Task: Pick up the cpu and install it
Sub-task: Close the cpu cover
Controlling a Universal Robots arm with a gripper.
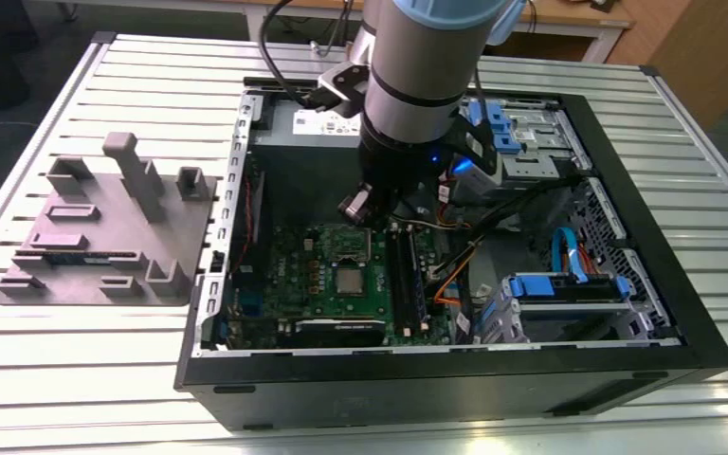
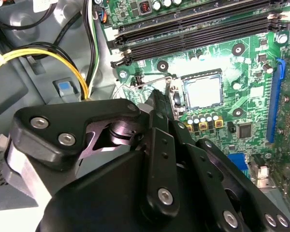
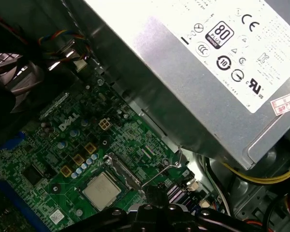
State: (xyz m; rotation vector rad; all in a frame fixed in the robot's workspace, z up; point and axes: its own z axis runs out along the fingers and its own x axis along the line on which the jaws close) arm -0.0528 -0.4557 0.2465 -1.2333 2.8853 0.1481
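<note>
While above the motherboard (image 1: 338, 275), tool (image 2: 160, 99) fingers together, empty, cpu (image 2: 203, 92) seated.

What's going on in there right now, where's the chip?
Tool hovering inside the computer case, fingers hard to judge. Cpu sitting in the socket on the motherboard, nothing gripping it. Socket lever raised beside it.

Exterior view high, angled down — wrist views close over the motherboard (image 2: 241, 96).
</note>
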